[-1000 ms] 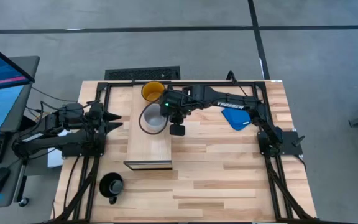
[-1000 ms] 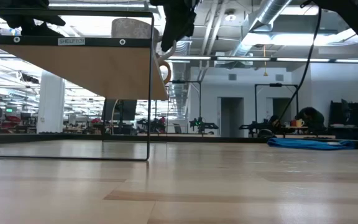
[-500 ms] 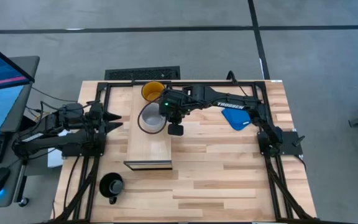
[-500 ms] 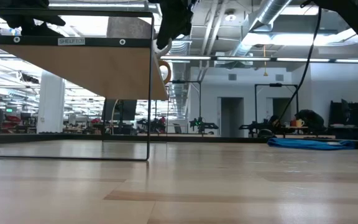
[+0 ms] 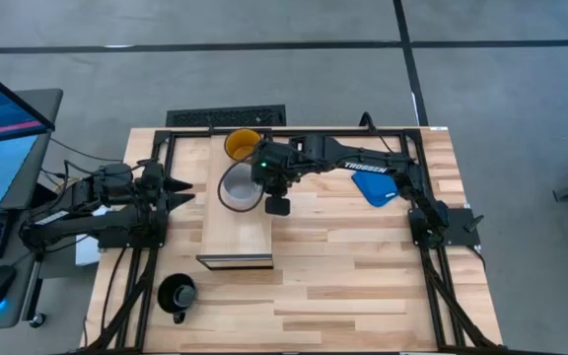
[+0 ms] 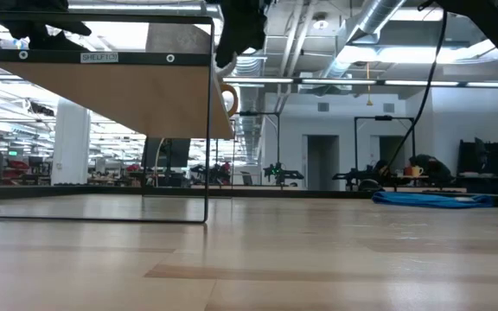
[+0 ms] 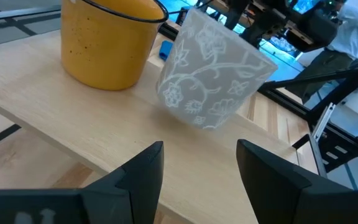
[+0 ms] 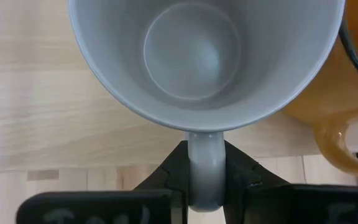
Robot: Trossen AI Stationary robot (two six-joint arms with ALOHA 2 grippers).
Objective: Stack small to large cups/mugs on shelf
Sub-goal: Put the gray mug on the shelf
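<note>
Right gripper (image 8: 204, 180), clamped on the white mug (image 5: 242, 187) by its handle, has carried it slightly toward 9 o'clock over the shelf (image 5: 237, 237), tilted, just beside the yellow mug (image 5: 244, 144); placement looks imminent, black mug (image 5: 177, 294) remains on the counter (image 5: 363, 276).

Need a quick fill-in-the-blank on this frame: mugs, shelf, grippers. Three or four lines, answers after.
1. The right gripper is shut on the white mug by its ____.
2. The white mug hangs tilted over the ____, beside the yellow mug.
3. The mug standing on the tabletop, off the shelf, is ____ in colour.
4. The left gripper points at the shelf with its jaws ____.

Answers: handle; shelf; black; open
</note>
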